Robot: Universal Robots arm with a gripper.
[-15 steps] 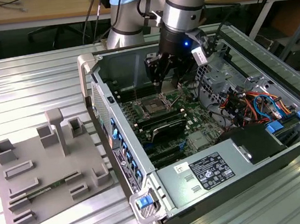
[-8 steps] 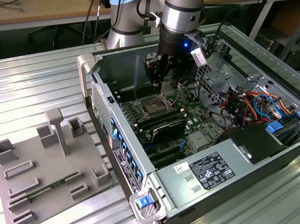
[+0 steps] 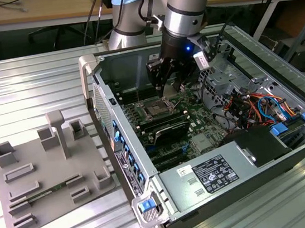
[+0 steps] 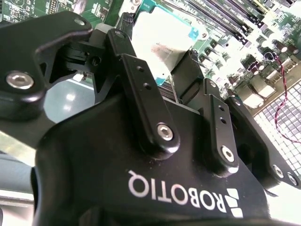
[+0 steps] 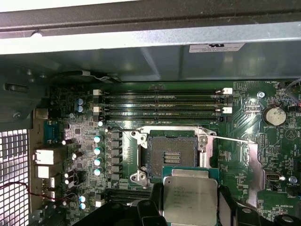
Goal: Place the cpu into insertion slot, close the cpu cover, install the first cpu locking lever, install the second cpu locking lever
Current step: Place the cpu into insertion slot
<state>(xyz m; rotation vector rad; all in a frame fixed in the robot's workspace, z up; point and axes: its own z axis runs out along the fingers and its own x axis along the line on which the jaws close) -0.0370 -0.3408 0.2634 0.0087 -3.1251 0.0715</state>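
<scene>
Lying open on a ribbed metal counter [image 3: 35, 79], a computer case [image 3: 208, 196]; cluttered desks [image 3: 44, 16] behind.
The hand [image 3: 164, 90] is clamped on the silver-topped, green-edged cpu [image 5: 190, 197], just beside the bare insertion slot [image 5: 171, 153].

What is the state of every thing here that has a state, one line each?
gripper: shut on the cpu
cpu: held by the gripper, not in the slot
insertion slot: uncovered, empty, pins exposed
computer case: lying on its side, side panel off

I look down from well back on the open computer case [image 3: 129, 66]; both wrist views hover close over its motherboard [image 5: 70, 136] [image 4: 28, 9].
</scene>
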